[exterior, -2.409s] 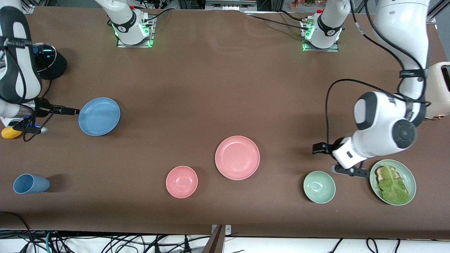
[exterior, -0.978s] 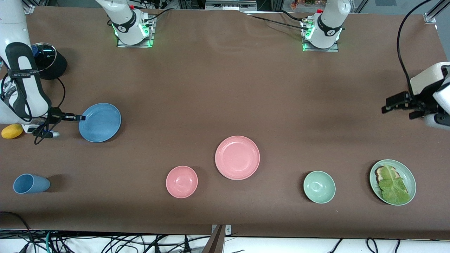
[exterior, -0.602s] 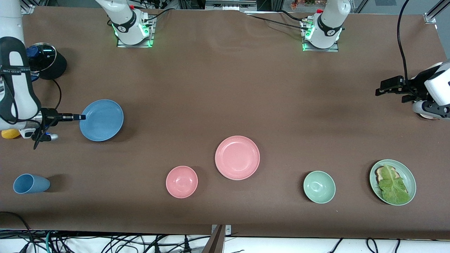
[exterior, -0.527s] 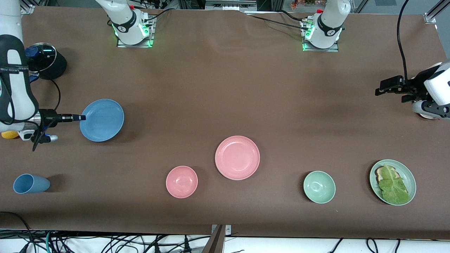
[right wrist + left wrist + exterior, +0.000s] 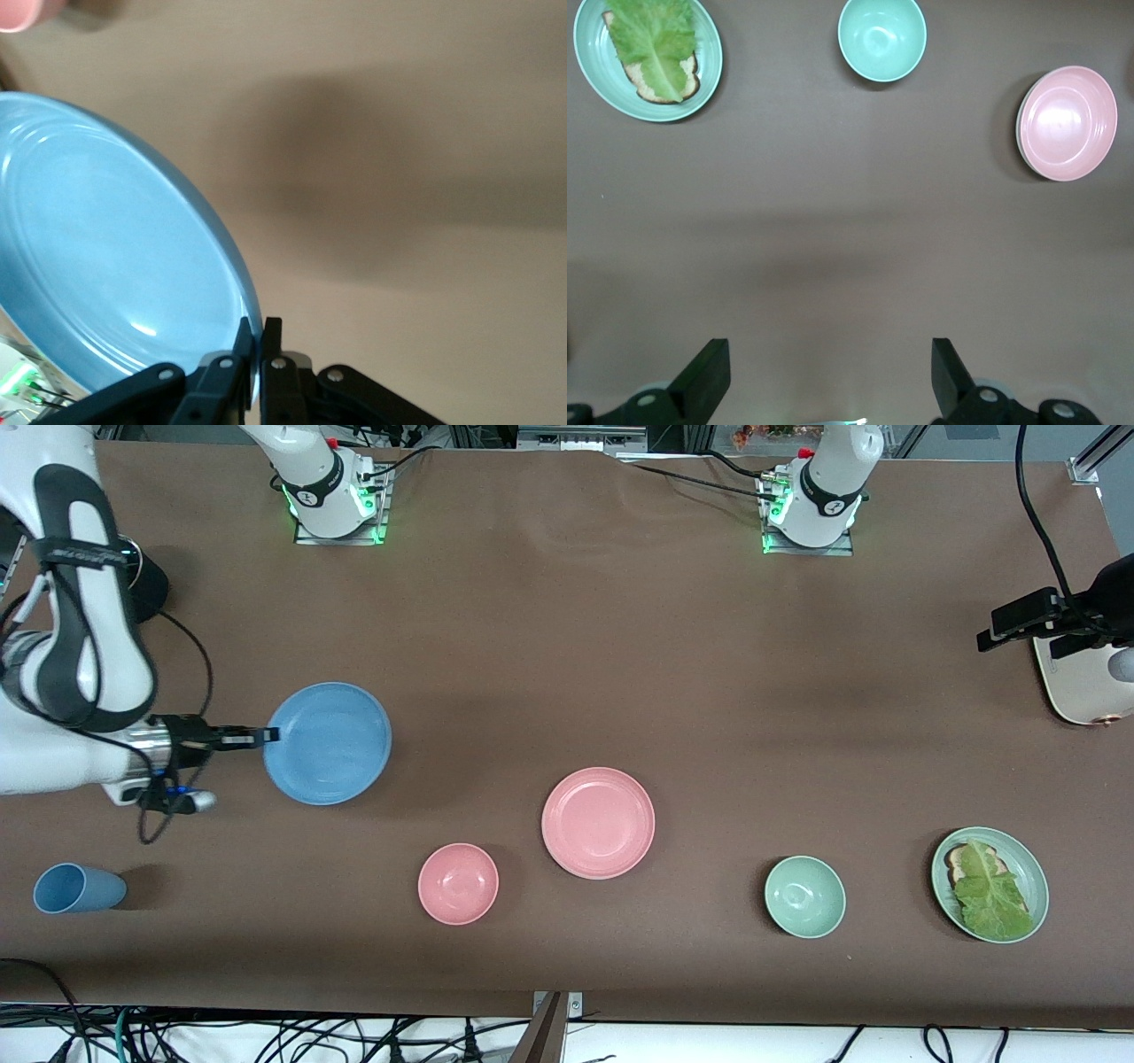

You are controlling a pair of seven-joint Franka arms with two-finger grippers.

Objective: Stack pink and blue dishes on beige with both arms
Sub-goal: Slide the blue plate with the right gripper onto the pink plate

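- Pink plate (image 5: 598, 823) low at frame centre, flat on beige plate, rim clear all round; pink bowl (image 5: 458, 883) and green bowl (image 5: 804, 896) lower still.
- Blue plate (image 5: 329, 742) at middle left, lifted, rim pinched by right gripper (image 5: 263, 735).
- Left gripper (image 5: 1019, 624) at right edge beside cream toaster (image 5: 1085, 682), fingers (image 5: 946, 372) spread wide.
- Bare brown cloth across upper centre.
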